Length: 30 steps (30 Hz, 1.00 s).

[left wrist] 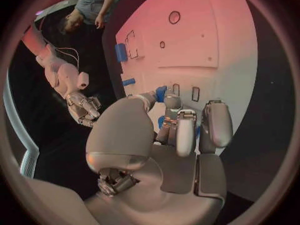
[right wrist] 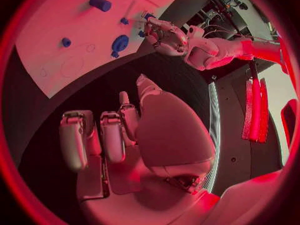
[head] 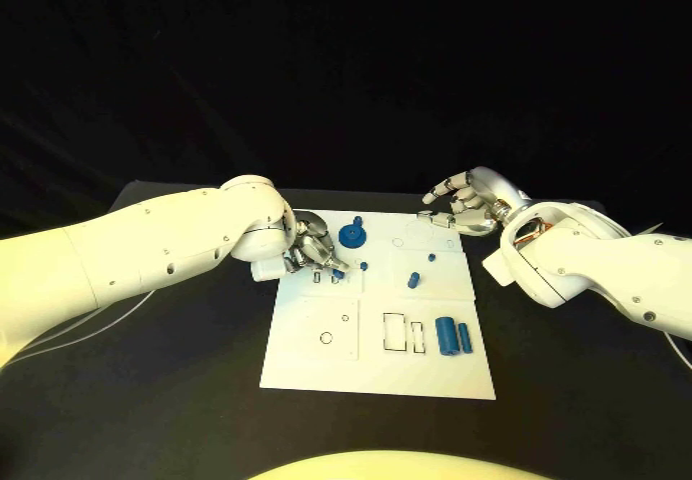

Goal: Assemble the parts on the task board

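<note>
Board: flat white rectangular plate [head: 378, 370] lying on the matte black worktop [head: 577, 380], marked with thin outlined rectangles and small circles.
Left hand: silver metal hand [head: 307, 252] over the board's far left corner; its fingers [left wrist: 185, 135] are curled together around a small blue piece [left wrist: 161, 93] at their tips, seen in the left wrist view. How firm the grip is cannot be told.
Right hand: silver hand [head: 464, 203] raised off the board's far right corner, well apart from the parts; its fingers [right wrist: 112, 137] are loosely bent and spread, with nothing in them.
Round part: blue disc-shaped piece with a raised hub [head: 355, 236], standing on the board's far section just beside the left hand.
Small pegs: 3 short blue studs on the middle of the board, 1 near the left fingers [head: 364, 266], 1 further right [head: 431, 256], 1 a little larger [head: 414, 280].
Cylinders: 2 smooth blue cylinders lying side by side near the board's right edge, the left 1 [head: 446, 335] thicker, the right 1 [head: 464, 339] slimmer, just beside 2 outlined slots.
Arms: glossy white rounded shells; the left arm [head: 144, 250] reaches in across the worktop, the right arm [head: 606, 270] is bent above it.
</note>
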Motion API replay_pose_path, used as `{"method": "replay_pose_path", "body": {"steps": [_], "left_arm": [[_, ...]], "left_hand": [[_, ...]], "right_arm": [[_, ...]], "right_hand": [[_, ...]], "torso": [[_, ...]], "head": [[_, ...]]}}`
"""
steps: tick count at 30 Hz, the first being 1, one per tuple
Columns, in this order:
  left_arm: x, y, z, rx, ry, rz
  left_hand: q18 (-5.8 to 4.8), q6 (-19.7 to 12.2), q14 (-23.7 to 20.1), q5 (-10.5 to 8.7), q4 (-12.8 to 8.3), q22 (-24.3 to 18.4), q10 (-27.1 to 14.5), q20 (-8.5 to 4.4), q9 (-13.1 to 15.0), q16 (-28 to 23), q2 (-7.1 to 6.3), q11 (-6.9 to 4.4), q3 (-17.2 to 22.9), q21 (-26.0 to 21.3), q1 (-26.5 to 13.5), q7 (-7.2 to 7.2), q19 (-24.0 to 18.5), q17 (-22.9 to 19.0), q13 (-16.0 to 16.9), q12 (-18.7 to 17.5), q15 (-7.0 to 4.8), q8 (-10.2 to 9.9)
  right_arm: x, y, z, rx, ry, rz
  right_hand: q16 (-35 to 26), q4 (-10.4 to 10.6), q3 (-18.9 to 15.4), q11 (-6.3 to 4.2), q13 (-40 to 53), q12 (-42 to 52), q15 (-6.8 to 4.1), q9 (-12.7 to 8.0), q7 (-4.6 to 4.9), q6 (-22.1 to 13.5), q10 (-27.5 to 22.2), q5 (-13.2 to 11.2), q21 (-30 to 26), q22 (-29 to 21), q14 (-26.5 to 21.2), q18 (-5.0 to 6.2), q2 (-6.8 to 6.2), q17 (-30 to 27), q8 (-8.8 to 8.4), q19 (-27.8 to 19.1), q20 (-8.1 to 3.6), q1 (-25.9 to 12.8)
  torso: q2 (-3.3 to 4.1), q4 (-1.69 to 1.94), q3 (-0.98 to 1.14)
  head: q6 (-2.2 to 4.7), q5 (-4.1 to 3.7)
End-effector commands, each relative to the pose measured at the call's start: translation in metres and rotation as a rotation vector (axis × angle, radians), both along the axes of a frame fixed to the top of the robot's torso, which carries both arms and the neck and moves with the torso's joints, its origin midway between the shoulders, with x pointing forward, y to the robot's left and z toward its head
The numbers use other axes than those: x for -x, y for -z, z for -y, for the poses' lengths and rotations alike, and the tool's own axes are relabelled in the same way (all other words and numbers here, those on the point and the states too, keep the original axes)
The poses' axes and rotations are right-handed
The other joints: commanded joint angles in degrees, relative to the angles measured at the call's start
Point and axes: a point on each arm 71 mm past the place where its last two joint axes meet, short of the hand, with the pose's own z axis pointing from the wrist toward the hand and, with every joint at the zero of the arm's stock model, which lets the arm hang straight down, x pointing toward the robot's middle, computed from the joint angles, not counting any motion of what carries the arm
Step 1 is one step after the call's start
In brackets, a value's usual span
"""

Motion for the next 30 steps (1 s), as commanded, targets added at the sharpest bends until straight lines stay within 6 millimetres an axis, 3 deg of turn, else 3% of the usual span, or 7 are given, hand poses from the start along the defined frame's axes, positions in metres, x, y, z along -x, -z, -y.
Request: {"method": "replay_pose_path", "body": {"steps": [1, 7, 14, 30], "left_arm": [[0.0008, -0.0014, 0.0001, 0.024, -0.017, 0.003], [-0.0006, -0.0021, -0.0017, -0.016, -0.010, 0.043], [-0.0006, -0.0003, 0.0003, -0.048, 0.003, 0.065], [-0.0002, 0.0010, 0.0019, -0.065, 0.011, 0.077]], "left_hand": [[-1.09, 0.0, 5.1, 0.22, -4.2, 0.1, 0.4, -0.33, 4.4, 0.4, -0.34, 0.17, 4.6, 0.2, 0.1, -0.40, 0.1, 13.2, 0.0, 0.3, -0.50, 0.2], [-1.13, 0.1, 5.2, 0.21, -4.2, 0.3, 0.6, -0.37, 4.6, 0.5, -0.61, 0.16, 5.0, 0.3, -0.3, -0.40, 0.2, 13.3, 0.2, 0.5, -0.52, 0.3], [-1.17, 0.2, 5.2, 0.23, -4.4, 0.4, 0.9, -0.42, 5.0, 0.5, -0.86, 0.07, 5.8, 0.3, -0.6, -0.51, 0.3, 13.4, 0.5, 0.7, -0.57, 0.4], [-1.23, 0.3, 5.4, 0.22, -5.5, 0.7, 1.3, -0.57, 5.9, 0.7, -1.61, -0.07, 8.3, 0.4, -1.0, -0.64, 0.6, 13.7, 0.9, 1.0, -0.73, 0.4]], "right_arm": [[0.0003, 0.0007, 0.0001, 0.007, -0.010, -0.005], [0.0006, 0.0007, 0.0006, 0.007, -0.009, -0.005], [0.0007, 0.0006, 0.0009, 0.007, -0.008, -0.006], [0.0011, 0.0006, 0.0008, 0.008, -0.009, -0.006]], "right_hand": [[-0.3, 0.0, 0.3, -0.09, 3.9, 0.0, -0.38, 0.1, 0.03, -0.3, 0.1, 0.2, -0.3, 12.3, 5.1, 0.69, 0.28, 11.1, 0.20, 4.2, -0.32, -0.1], [-0.3, 0.0, 0.3, -0.09, 3.9, 0.0, -0.38, 0.1, 0.03, -0.3, 0.1, 0.2, -0.3, 12.3, 5.1, 0.69, 0.28, 11.1, 0.20, 4.2, -0.32, -0.1], [-0.3, 0.0, 0.4, -0.08, 3.9, 0.0, -0.38, 0.1, 0.03, -0.5, 0.1, 0.2, -0.3, 12.3, 5.1, 0.70, 0.29, 11.0, 0.36, 4.2, -0.32, -0.1], [-0.3, 0.0, 0.4, -0.08, 3.9, 0.0, -0.38, 0.1, 0.03, -0.5, 0.1, 0.2, -0.3, 12.3, 5.1, 0.70, 0.29, 11.0, 0.36, 4.2, -0.32, -0.1]], "torso": [[-0.01, 0.05, -0.04], [0.00, 0.13, -0.06], [0.08, -0.06, -0.13], [0.09, -0.11, -0.08]], "head": [[-0.17, -0.01], [-0.34, 0.09], [-0.56, 0.35], [-0.88, 0.55]]}}
